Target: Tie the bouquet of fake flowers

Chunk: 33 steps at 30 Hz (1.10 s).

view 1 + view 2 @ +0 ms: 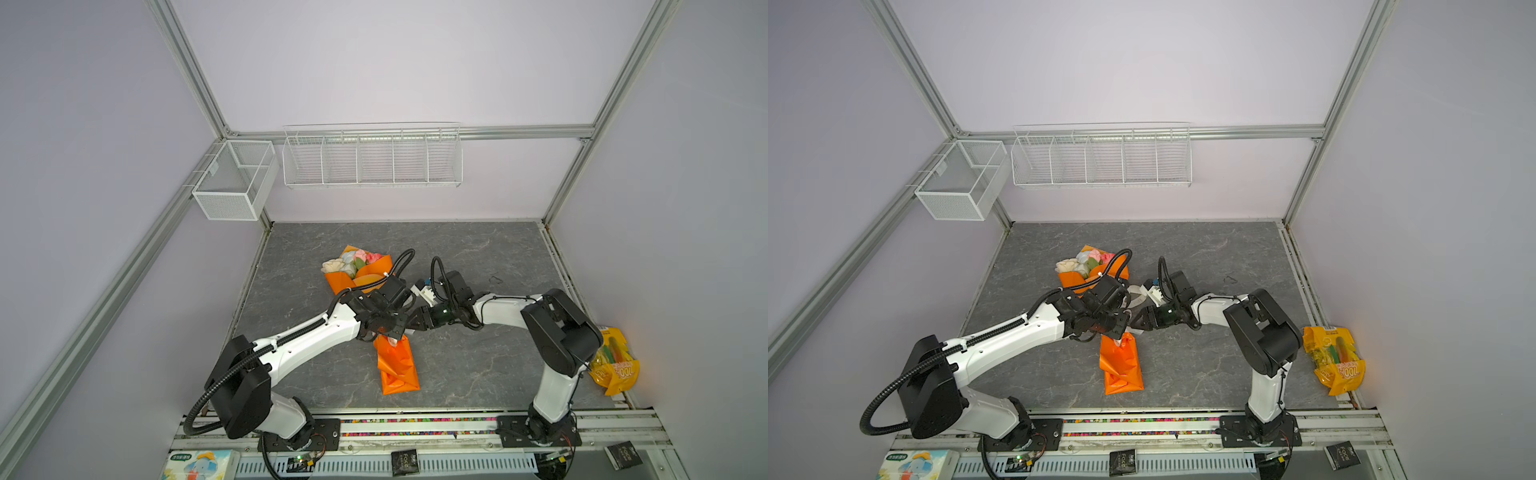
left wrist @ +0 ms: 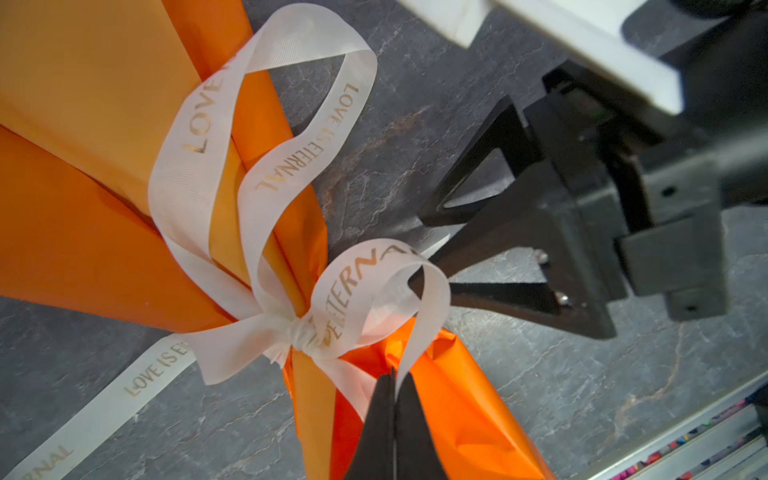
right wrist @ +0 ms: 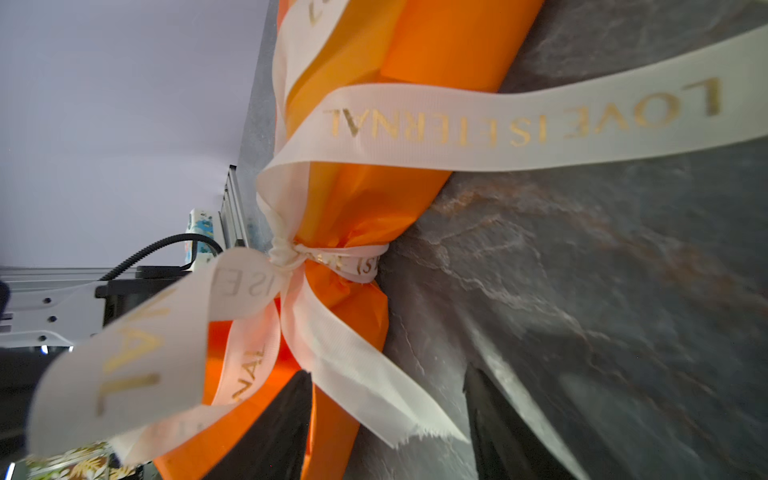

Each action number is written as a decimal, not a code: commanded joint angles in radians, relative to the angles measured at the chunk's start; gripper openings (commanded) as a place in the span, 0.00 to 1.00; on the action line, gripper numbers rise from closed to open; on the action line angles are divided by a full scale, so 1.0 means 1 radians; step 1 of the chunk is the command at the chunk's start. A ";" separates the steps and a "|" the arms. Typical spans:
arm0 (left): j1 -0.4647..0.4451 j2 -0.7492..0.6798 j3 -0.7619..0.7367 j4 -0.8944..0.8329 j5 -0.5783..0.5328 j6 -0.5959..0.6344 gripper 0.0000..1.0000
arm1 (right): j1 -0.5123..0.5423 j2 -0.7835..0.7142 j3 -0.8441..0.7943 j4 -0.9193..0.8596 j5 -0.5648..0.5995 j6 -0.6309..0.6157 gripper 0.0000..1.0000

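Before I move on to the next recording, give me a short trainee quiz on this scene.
1. True or false: the ribbon is knotted around the orange paper.
2. The right hand is: A open, B shut on the ribbon, C out of view.
3. Fill in: the gold lettering on the ribbon reads "LOVE IS ____".
Key: 1 true; 2 A; 3 ETERNAL.

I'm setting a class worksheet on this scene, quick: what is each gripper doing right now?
Left gripper: closed, pinching a strand of the cream ribbon.
Right gripper: open, holding nothing.
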 commanded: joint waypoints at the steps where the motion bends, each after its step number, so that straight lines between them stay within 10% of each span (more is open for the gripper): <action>1: 0.006 -0.004 -0.030 0.026 -0.008 -0.075 0.00 | 0.015 0.042 0.013 0.069 -0.126 0.023 0.62; 17: 0.009 0.010 -0.137 0.112 0.003 -0.154 0.00 | 0.006 -0.021 0.020 -0.157 -0.108 -0.118 0.13; 25: 0.009 0.042 -0.157 0.117 -0.011 -0.148 0.00 | 0.001 -0.114 0.021 -0.252 -0.059 -0.151 0.07; 33: 0.008 0.038 -0.174 0.123 -0.015 -0.151 0.00 | -0.025 -0.079 0.048 -0.276 0.092 -0.131 0.45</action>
